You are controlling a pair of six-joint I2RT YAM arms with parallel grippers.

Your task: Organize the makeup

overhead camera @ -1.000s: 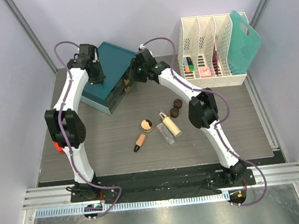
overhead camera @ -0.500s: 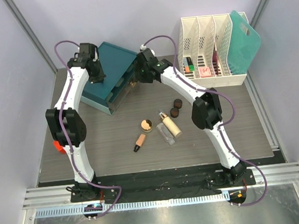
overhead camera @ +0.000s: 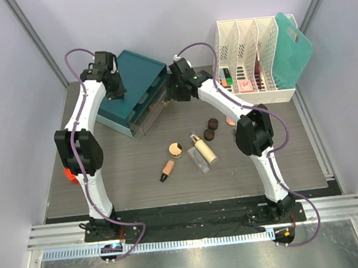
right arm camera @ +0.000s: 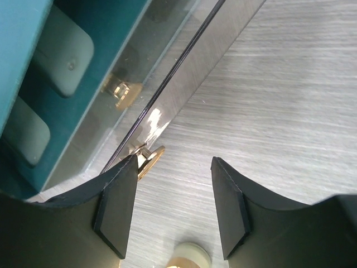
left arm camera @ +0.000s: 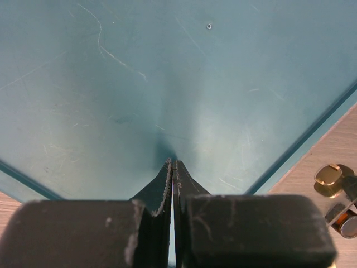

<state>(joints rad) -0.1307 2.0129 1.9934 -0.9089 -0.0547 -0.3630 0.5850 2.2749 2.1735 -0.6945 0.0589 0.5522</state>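
While left jaws sit clenched against the teal box | right jaws released, empty, beside the drawer knob

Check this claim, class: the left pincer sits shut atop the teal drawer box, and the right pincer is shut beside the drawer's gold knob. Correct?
The right pincer is open, as the right wrist view shows. The rest holds: left pincer shut atop the teal drawer box, gold knob alongside.

Right of the teal drawer box, a small peach item shows only a sliver behind the right arm. Things in the white rack are too small to name. By the box's drawer, a gold knob is half hidden, and the bottom edge cuts off a pale round cap.
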